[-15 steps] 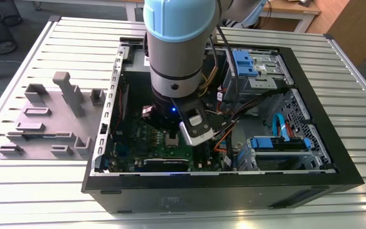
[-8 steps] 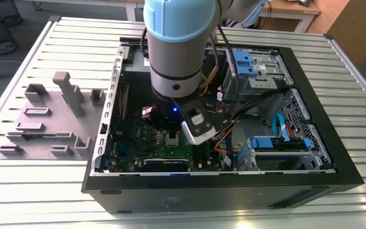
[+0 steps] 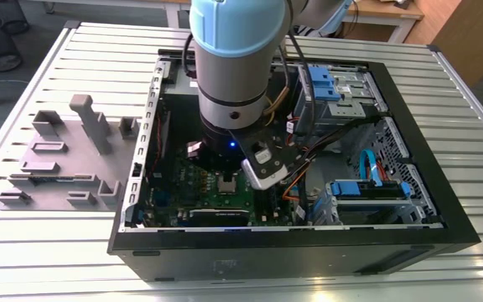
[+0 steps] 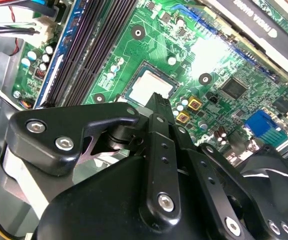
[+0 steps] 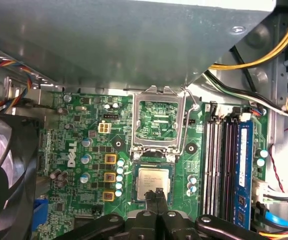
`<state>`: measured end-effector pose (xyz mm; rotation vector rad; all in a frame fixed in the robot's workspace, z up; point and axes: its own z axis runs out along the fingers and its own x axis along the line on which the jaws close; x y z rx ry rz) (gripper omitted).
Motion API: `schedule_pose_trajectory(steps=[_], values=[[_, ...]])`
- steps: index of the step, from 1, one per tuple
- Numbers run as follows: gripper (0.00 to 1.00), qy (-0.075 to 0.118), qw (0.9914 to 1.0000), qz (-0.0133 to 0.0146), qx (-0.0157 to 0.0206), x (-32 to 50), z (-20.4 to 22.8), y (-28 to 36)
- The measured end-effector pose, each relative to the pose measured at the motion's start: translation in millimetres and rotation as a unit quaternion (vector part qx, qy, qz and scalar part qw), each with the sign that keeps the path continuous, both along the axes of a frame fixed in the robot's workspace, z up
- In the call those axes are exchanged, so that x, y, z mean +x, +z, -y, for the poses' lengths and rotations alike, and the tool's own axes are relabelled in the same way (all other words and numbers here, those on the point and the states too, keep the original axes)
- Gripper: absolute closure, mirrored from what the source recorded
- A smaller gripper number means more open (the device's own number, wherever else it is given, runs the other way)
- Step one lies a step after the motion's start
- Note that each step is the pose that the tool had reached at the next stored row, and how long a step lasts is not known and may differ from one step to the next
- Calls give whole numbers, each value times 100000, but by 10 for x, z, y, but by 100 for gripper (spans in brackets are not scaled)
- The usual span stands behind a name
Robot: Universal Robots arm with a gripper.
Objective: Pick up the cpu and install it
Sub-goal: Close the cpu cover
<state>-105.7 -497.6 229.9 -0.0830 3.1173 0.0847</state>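
Claw (image 5: 159, 192) tips pressed together, seemingly touching the cpu (image 5: 149, 180) near its edge, socket frame (image 5: 159, 145) open beside

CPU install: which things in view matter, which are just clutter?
In the job: cpu, seated on the motherboard; gripper, close over it; socket frame, flipped open.
Lying about: holder blocks; memory slots; fan; drive bays.

Print on two parts
White lettering marks the green motherboard (image 5: 79, 127) and a black card (image 4: 256, 20); the cpu's (image 5: 153, 181) marks are illegible.
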Motion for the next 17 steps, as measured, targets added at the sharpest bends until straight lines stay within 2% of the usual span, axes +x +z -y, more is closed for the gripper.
schedule_pose_trajectory(steps=[12, 17], values=[[89, 233, 100000, -1, 12, 0, 0, 1], [89, 234, 100000, -2, 7, 0, 0, 48]])
